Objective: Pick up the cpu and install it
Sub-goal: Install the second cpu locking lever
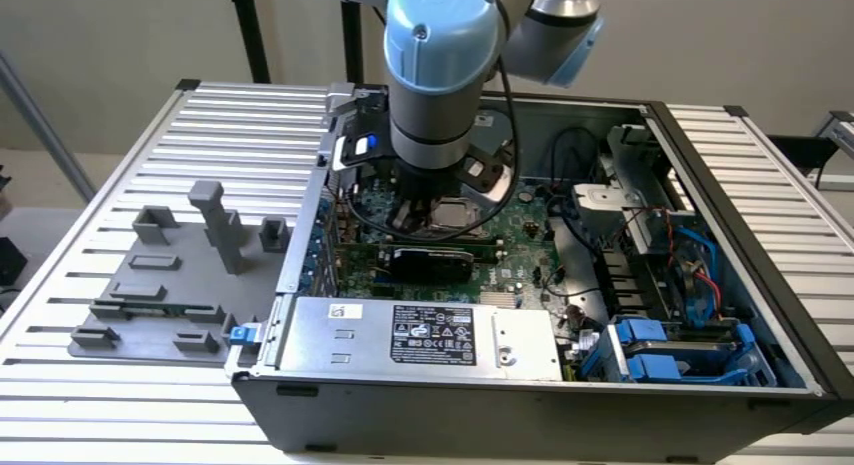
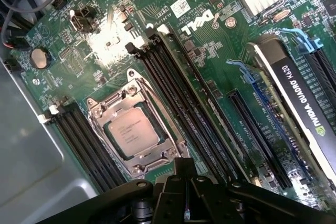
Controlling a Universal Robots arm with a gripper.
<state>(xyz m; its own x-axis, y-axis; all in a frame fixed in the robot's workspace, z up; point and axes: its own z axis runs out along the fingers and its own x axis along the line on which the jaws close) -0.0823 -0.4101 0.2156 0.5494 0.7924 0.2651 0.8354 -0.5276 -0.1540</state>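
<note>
Wrist view: cpu point(image 2: 134, 131) sits flat inside the socket frame point(image 2: 113, 109), apparently seated; gripper point(image 2: 185, 182) hangs just above it, closed and empty.

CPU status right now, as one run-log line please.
cpu: seated in socket frame on motherboard | hand: shut, holding nothing, above the socket | case: open
</note>
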